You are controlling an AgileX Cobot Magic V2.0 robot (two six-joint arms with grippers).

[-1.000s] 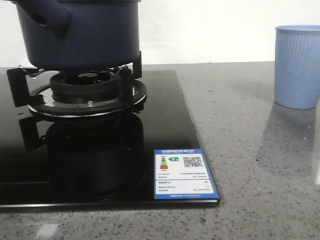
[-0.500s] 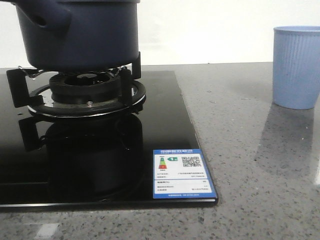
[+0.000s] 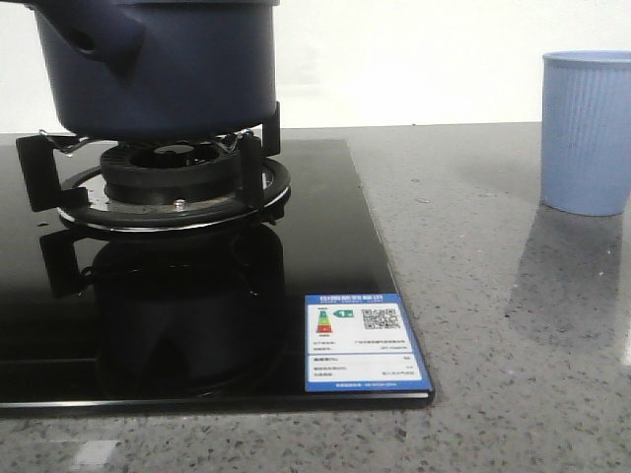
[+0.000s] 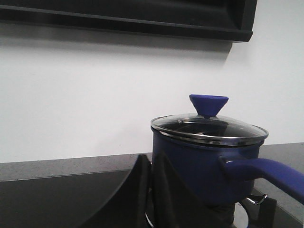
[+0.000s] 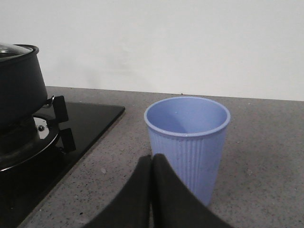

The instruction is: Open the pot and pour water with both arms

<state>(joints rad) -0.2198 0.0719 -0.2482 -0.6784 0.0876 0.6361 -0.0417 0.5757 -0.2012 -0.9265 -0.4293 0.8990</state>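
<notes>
The dark navy pot (image 3: 168, 69) stands on the gas burner (image 3: 173, 187) at the far left of the front view. In the left wrist view the pot (image 4: 199, 164) carries a glass lid (image 4: 209, 127) with a blue cone knob (image 4: 208, 104), and its handle (image 4: 266, 171) sticks out sideways. My left gripper (image 4: 150, 157) is shut and empty, short of the pot's side. My right gripper (image 5: 152, 157) is also shut and empty, just in front of a light blue ribbed cup (image 5: 187, 142). Neither gripper shows in the front view.
The black glass hob (image 3: 325, 227) has a blue and white label (image 3: 362, 342) at its near right corner. The cup (image 3: 587, 133) stands on the grey speckled counter (image 3: 473, 296) at the far right. A white wall lies behind, with a dark hood (image 4: 142, 19) overhead.
</notes>
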